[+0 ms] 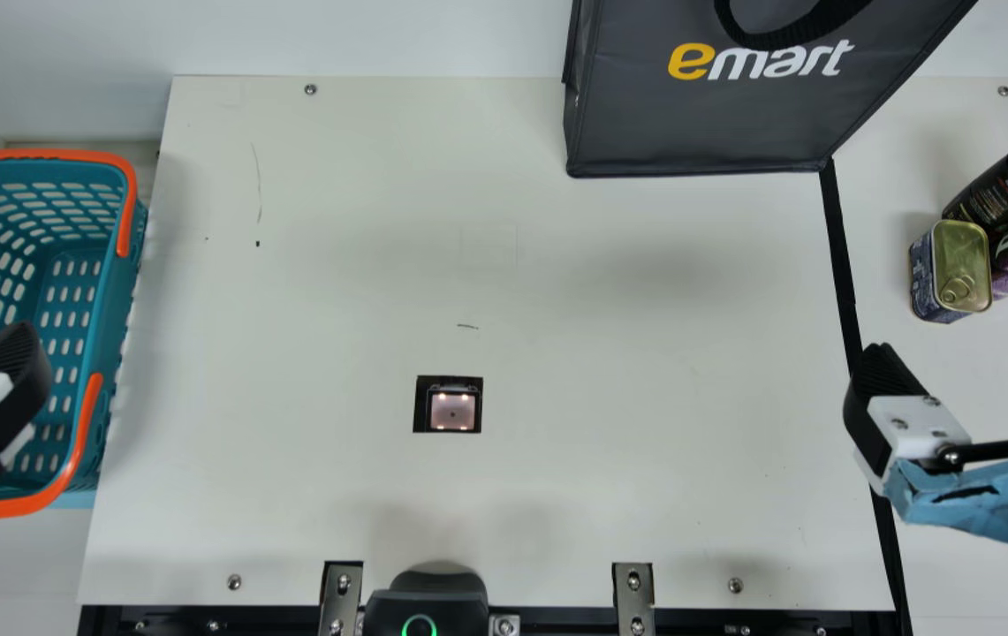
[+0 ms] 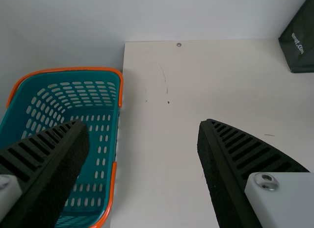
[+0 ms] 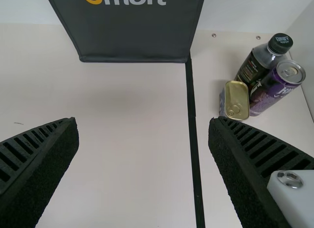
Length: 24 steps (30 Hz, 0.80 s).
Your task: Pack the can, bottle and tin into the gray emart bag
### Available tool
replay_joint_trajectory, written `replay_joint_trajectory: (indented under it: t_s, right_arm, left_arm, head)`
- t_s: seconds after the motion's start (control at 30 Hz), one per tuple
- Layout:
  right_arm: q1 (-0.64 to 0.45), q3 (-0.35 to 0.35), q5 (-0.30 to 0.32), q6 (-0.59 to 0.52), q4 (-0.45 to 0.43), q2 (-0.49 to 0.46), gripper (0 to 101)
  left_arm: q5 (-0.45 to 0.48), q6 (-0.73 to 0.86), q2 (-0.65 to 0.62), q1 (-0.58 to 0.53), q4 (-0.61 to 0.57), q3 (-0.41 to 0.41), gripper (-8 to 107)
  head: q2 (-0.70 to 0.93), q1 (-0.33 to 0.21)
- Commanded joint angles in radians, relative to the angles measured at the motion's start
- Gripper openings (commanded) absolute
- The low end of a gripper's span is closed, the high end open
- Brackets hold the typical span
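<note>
We judge none of the packing done: the bottle (image 3: 256, 66), can (image 3: 274, 89) and tin (image 3: 236, 100) stand on the counter (image 3: 132, 139) beyond our right fingers (image 3: 44, 164), which have the gray emart bag (image 3: 135, 34) ahead. Those and our left fingers (image 2: 54, 174) are spread, empty.

High above the counter (image 1: 336, 309), the main view looks steeply down from the near side. Framed tighter, the left wrist view slants down past the basket (image 2: 68, 69), the right wrist view toward the can (image 3: 272, 90), bottle (image 3: 252, 68) and tin (image 3: 237, 98). The gray emart bag (image 1: 689, 124), partly cropped, links all three.
</note>
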Motion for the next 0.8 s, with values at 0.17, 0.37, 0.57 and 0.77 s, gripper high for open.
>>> replay_joint_trajectory:
  t_s: [0.17, 0.37, 0.57, 0.77]
  right_arm:
    - [0.000, 0.000, 0.000, 0.000, 0.000, 0.000, 91]
    - [0.000, 0.000, 0.000, 0.000, 0.000, 0.000, 91]
    - [0.000, 0.000, 0.000, 0.000, 0.000, 0.000, 91]
    - [0.000, 0.000, 0.000, 0.000, 0.000, 0.000, 91]
  left_arm:
    - [0.000, 0.000, 0.000, 0.000, 0.000, 0.000, 90]
    - [0.000, 0.000, 0.000, 0.000, 0.000, 0.000, 90]
    - [0.000, 0.000, 0.000, 0.000, 0.000, 0.000, 90]
    - [0.000, 0.000, 0.000, 0.000, 0.000, 0.000, 90]
  head:
    - [-0.155, -0.167]
    - [-0.294, -0.307]
    - [-0.318, -0.322]
    - [-0.318, -0.322]
